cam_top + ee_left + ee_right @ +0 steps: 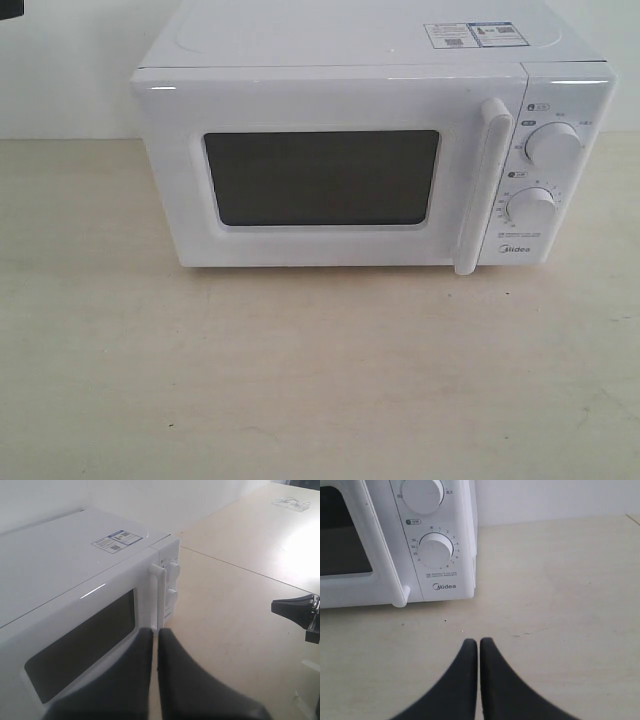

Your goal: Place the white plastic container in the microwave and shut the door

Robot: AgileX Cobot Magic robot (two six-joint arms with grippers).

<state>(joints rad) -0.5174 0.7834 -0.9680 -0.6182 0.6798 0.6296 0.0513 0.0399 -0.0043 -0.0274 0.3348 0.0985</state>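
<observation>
Microwave [372, 100] at the bench's [300, 380] back edge, door [320, 178] shut, container out of sight; left gripper [156, 631] and right gripper [478, 641], both pinched closed and empty, likely must widen to hook the handle [482, 185]

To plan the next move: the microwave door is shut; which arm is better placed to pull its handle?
Probably left: the left pincer, shut, points straight at the handle; the right pincer faces the table, handle aside.
</observation>
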